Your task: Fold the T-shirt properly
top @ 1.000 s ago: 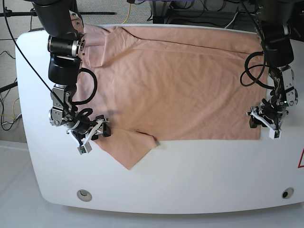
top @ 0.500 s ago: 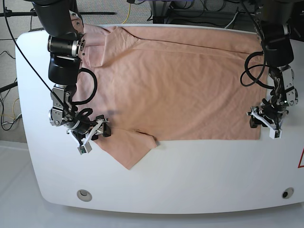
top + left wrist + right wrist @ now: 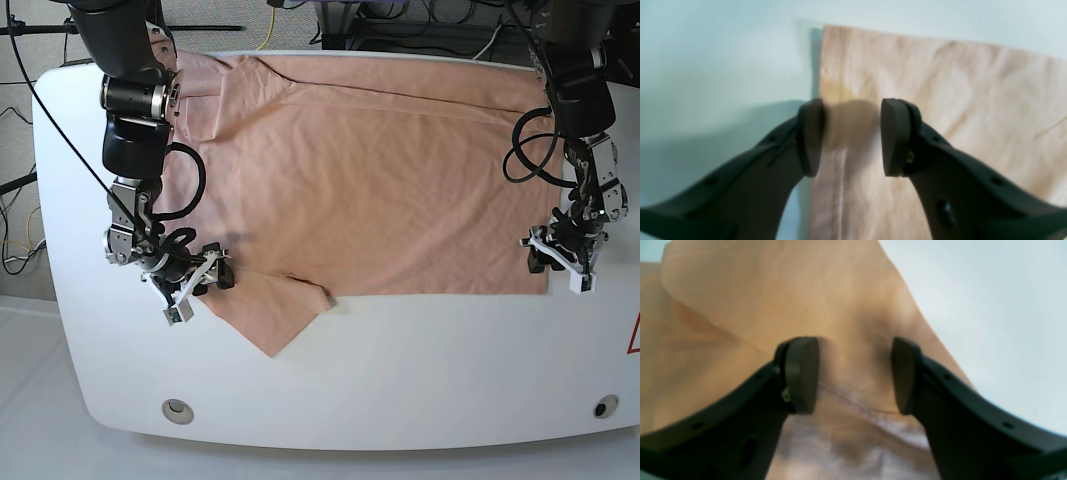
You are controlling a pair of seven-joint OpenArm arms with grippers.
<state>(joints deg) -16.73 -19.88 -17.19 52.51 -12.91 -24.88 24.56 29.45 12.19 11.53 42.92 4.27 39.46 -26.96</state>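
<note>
Base view: salmon-pink cotton T-shirt point(image 3: 380, 180) flat on white table point(image 3: 420, 370). Left gripper point(image 3: 560, 262) at 3 o'clock hem corner, right gripper point(image 3: 193, 280) at 8 o'clock sleeve, both jaws apart astride cloth. Grasp step; next: pinch, lift together.

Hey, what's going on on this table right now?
A two-armed robot is setting up to fold a pink T-shirt spread flat on a white table. The left gripper is at the shirt's hem corner, jaws open and straddling the stitched edge. The right gripper is over the sleeve, jaws also open with cloth between them. Neither has closed on the fabric yet, and nothing is lifted.
</note>
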